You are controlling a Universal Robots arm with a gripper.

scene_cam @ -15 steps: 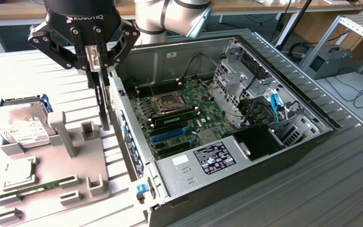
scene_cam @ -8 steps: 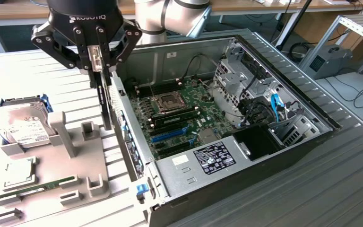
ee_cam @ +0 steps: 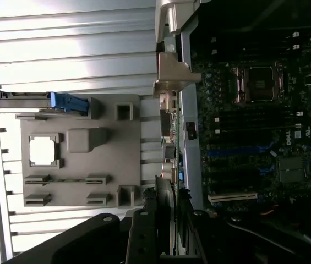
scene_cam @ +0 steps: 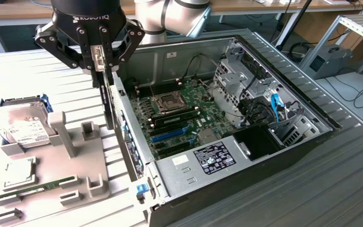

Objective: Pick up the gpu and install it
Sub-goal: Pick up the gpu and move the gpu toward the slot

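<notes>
Above the open computer case (scene_cam: 232, 189) wall, we see the gripper (scene_cam: 99, 66) clamped shut on the gpu (scene_cam: 108, 101), which hangs edge-on, mid-carry; seating it, we judge, calls for alignment over a blue motherboard slot (scene_cam: 168, 134).

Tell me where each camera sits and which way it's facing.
Exterior view: off the arm, high up, looking down slantwise at the open computer case; the arm and jaws gripping the gpu show.
Wrist view: on the wrist, looking down along the jaws at the gpu's edge.
Shared: gpu, motherboard, grey parts holder.
</notes>
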